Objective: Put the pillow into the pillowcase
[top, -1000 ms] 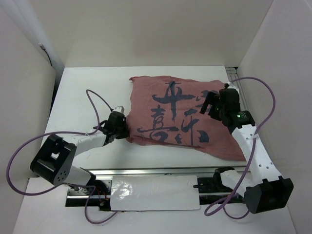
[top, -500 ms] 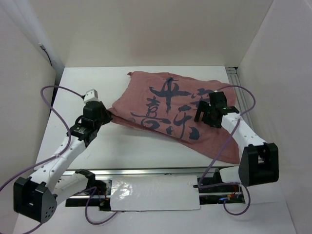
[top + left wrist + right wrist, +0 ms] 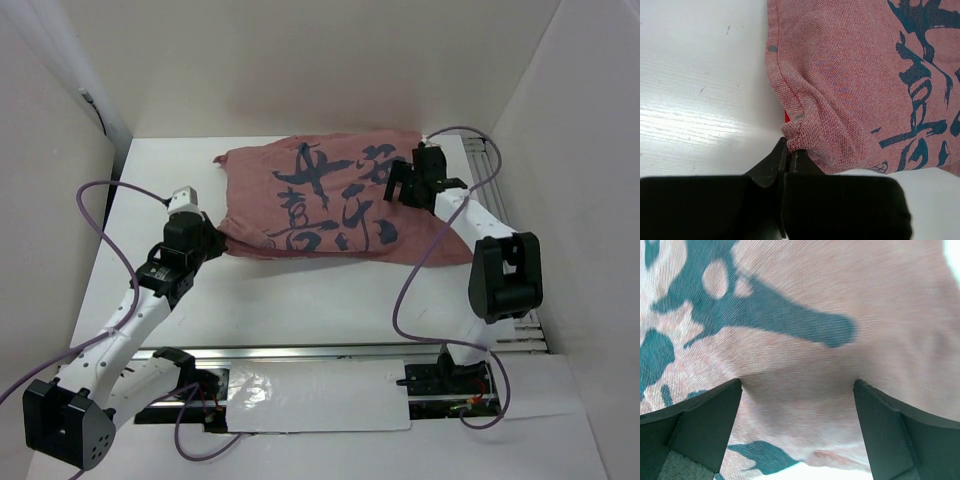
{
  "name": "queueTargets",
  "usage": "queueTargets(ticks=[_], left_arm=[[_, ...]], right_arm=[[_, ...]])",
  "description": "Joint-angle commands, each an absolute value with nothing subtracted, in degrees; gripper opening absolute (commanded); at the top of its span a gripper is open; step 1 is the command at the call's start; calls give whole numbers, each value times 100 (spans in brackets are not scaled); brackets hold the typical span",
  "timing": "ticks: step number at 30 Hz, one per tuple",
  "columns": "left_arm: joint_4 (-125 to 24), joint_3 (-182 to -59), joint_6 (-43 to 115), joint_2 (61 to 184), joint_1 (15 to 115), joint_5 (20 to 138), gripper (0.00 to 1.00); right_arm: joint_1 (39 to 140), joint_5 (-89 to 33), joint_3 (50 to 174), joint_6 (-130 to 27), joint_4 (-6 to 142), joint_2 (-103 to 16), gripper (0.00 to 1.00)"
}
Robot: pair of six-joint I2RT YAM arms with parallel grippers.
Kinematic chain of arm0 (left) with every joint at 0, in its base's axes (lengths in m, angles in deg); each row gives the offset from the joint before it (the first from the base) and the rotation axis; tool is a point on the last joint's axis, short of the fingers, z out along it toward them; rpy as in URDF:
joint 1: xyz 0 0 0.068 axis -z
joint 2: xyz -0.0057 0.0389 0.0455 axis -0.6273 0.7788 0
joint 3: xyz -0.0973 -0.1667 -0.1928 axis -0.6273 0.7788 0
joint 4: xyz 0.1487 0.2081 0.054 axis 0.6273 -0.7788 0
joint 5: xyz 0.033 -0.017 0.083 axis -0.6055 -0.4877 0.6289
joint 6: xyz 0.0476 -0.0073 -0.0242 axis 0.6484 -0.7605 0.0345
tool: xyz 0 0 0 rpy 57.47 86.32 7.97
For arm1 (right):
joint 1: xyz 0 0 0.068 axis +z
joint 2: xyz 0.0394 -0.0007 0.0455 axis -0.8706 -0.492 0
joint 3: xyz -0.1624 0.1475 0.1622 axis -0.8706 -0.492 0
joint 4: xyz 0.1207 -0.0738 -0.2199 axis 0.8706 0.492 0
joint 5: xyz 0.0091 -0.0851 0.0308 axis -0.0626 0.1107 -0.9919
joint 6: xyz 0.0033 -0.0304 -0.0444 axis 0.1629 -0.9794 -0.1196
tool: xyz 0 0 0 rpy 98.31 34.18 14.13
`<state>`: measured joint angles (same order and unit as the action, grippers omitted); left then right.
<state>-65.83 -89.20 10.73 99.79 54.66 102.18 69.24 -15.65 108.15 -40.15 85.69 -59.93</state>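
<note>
Table (image 3: 300, 290) first: the pillowcase (image 3: 330, 200) lies across it, dark calligraphy face up. At the pillowcase's near-left corner, your left gripper (image 3: 790, 152) is pressed together, pinching that corner. Over the pillowcase's right end, your right gripper (image 3: 797, 390) stands spread wide.

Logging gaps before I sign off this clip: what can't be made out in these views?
- The pillow: in no view; if it is inside, the pillowcase cloth covers it.
- The pillowcase underside: hidden against the table, all views.
- The right gripper, open: in the right wrist view cloth fills the frame, contact with it unclear.
</note>
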Motion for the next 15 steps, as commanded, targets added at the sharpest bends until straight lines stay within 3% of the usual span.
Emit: queueTargets(ticks=[1,6,10,15], left_arm=[[-6332,-9050,1265,9887,5414,10328,0],[-6332,-9050,1265,9887,5414,10328,0],[-6384,-9112,1406,9887,5414,10328,0],[-6384,-9375,1459,9887,5414,10328,0]], right_arm=[[6713,-811,10867,-3976,8625,-5334,100],[5721,-704,10242,-3326,9327,-4507,100],[4711,-1266,9899,-3221,9671,-4576,100],[4374,-1531,9653,-3290,9725,-4910,100]])
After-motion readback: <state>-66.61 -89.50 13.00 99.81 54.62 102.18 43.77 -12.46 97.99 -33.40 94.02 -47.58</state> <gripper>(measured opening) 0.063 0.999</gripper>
